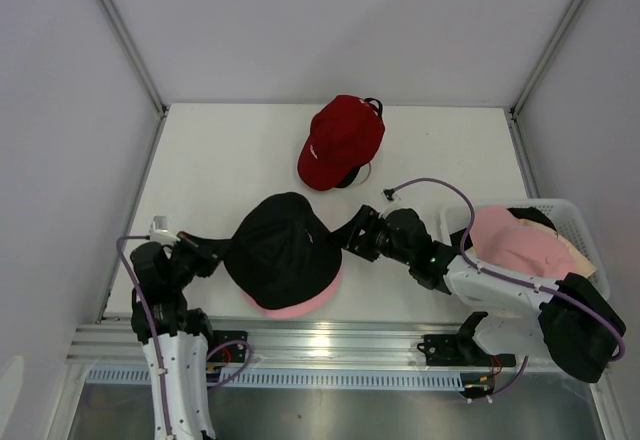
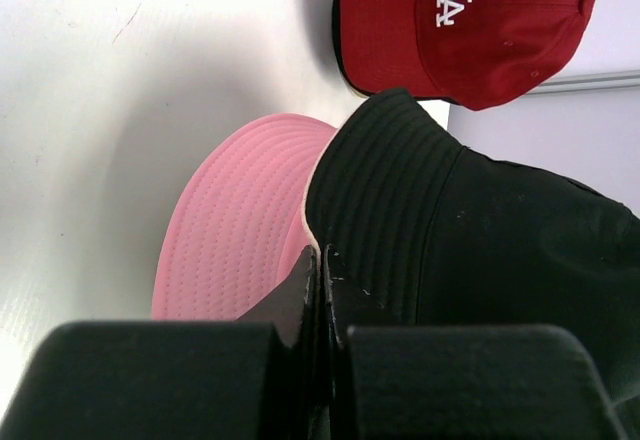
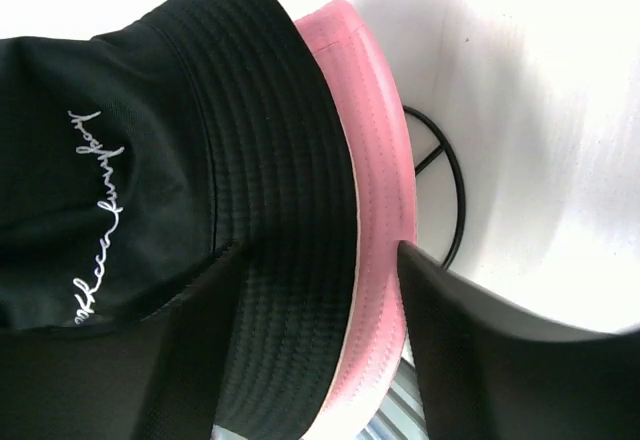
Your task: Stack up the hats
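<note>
I see the left gripper (image 2: 320,260) w/ jaws clenched on the stitched brim of the soft black bucket hat (image 1: 283,250). It sits on the pink bucket hat (image 1: 300,310), mid tabletop (image 1: 220,160). The right gripper (image 3: 318,260) has its jaws released, astride both brims.

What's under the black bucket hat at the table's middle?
A pink hat: its brim shows past the black hat along the near edge. Its crown is covered, so whether anything else lies beneath cannot be seen.

An overhead camera looks down on the whole white table (image 1: 220,160) from its near edge. Both wrist cameras sit very close, sharing the soft black bucket hat (image 2: 480,220) from opposite sides.
</note>
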Robot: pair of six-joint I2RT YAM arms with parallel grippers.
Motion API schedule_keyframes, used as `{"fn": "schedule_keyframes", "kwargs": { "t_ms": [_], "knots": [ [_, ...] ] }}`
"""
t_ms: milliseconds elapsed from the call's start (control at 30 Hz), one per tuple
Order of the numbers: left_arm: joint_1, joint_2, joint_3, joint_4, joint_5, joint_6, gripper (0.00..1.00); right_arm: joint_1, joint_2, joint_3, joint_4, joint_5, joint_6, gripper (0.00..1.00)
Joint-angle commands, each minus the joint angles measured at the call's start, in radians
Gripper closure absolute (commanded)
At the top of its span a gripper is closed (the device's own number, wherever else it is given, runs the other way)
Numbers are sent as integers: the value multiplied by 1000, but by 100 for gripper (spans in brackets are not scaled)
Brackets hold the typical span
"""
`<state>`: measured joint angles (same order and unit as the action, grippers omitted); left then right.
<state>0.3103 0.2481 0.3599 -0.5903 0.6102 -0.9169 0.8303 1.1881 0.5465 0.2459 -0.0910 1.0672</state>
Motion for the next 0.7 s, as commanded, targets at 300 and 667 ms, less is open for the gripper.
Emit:
{"fn": "schedule_keyframes", "kwargs": {
  "t_ms": [300, 667],
  "knots": [
    [-8, -81, -99, 0, -105, -48, 99, 27, -28, -45, 99, 39, 76, 97],
    [-108, -61, -157, 12, -326, -23, 99, 38, -48, -102, -3, 175, -10, 100]
  ]
}}
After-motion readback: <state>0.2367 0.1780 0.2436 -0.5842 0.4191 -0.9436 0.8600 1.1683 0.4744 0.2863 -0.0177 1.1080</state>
